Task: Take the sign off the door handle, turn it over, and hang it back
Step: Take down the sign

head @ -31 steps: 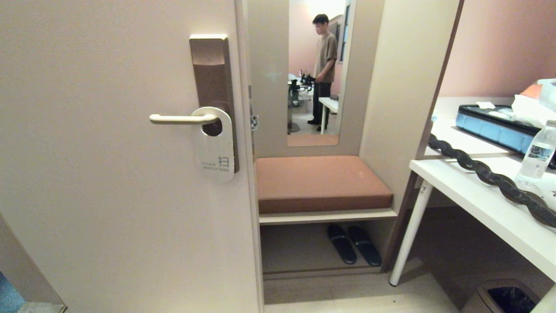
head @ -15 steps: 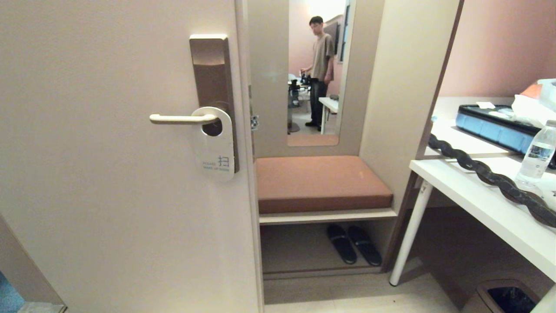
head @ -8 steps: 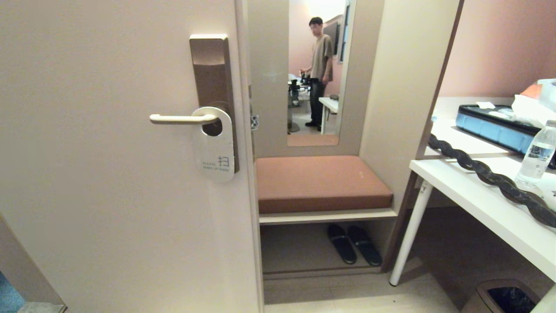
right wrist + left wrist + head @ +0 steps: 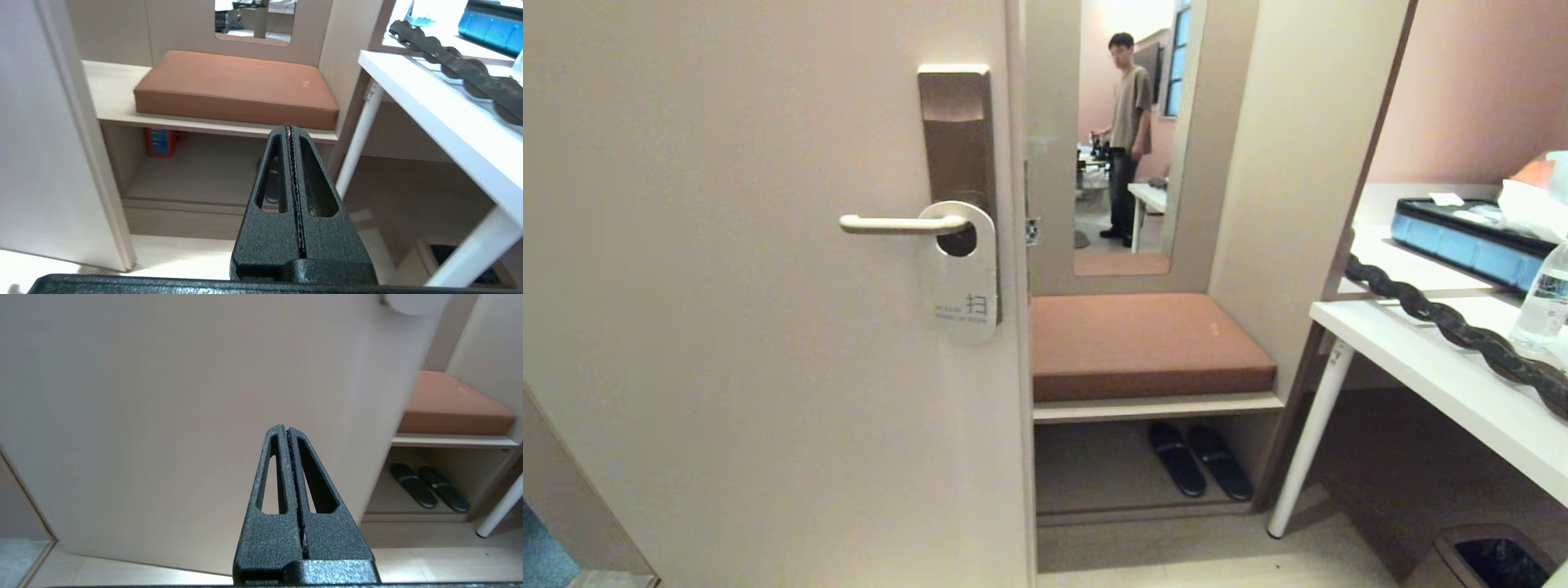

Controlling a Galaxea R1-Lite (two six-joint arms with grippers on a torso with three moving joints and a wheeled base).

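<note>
White side out, the sign (image 4: pixel 961 273) hangs long axis down from the door handle (image 4: pixel 900 224), well above your left gripper (image 4: pixel 288 435), probably the nearer one; both it and your right gripper (image 4: pixel 289 132) sit pressed together, empty

Left claw (image 4: pixel 288 430): two black, grainy-textured tapered fingers, each with a long slotted cutout, on a blocky black base. Right claw (image 4: pixel 289 130): identical build, ribbed inner edges.
</note>
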